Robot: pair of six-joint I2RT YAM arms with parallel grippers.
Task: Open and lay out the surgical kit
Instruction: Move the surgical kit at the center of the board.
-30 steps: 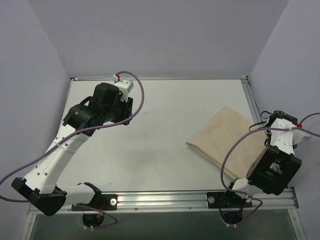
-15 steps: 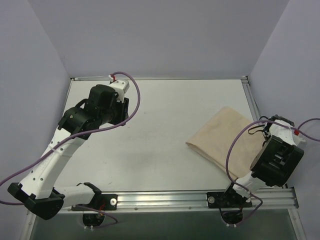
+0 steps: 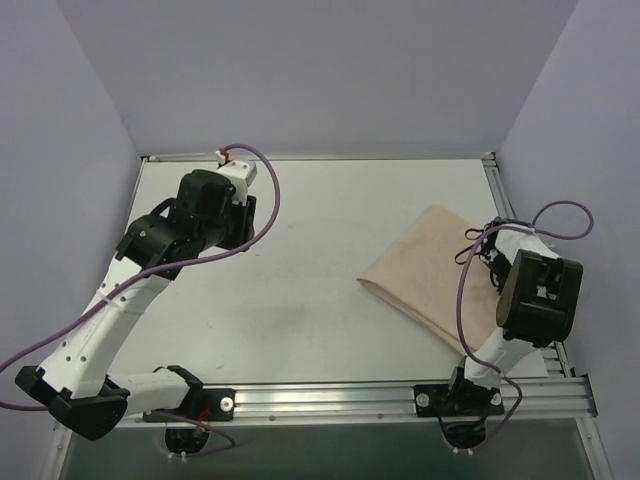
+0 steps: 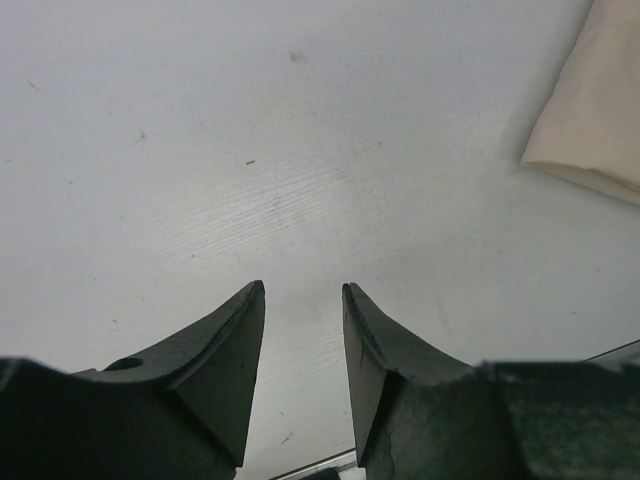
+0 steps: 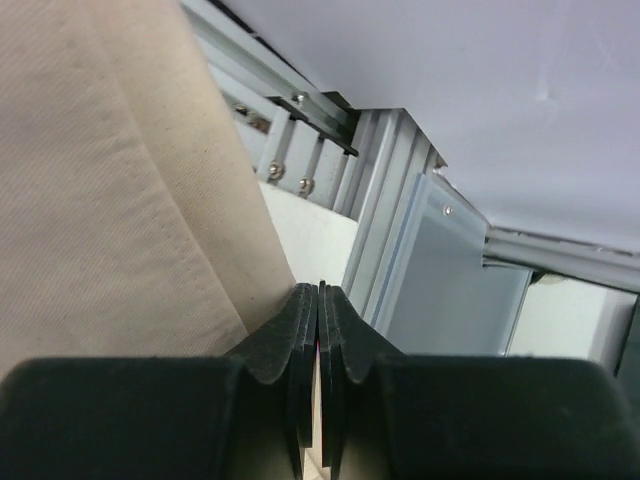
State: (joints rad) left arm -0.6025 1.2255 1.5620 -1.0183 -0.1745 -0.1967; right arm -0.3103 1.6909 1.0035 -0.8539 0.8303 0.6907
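Note:
The surgical kit shows only as a folded beige cloth wrap (image 3: 425, 270) lying at the table's right side. Its corner appears in the left wrist view (image 4: 595, 110), and it fills the left of the right wrist view (image 5: 90, 200). No mesh tray or steel instruments are in view. My right gripper (image 3: 492, 262) is shut, with nothing seen between the jaws (image 5: 320, 287), and sits low against the wrap's right edge. My left gripper (image 3: 240, 225) is open and empty (image 4: 302, 287), above bare table at the far left, well apart from the wrap.
An aluminium rail (image 5: 330, 120) runs along the table's right edge, close to my right gripper. Another rail (image 3: 330, 395) runs along the front edge by the arm bases. Purple walls enclose the table on three sides.
My right arm has swung inward and forward over the wrap's right edge. The wrap has slid a little to the left. My left arm has hardly moved in the last half second.

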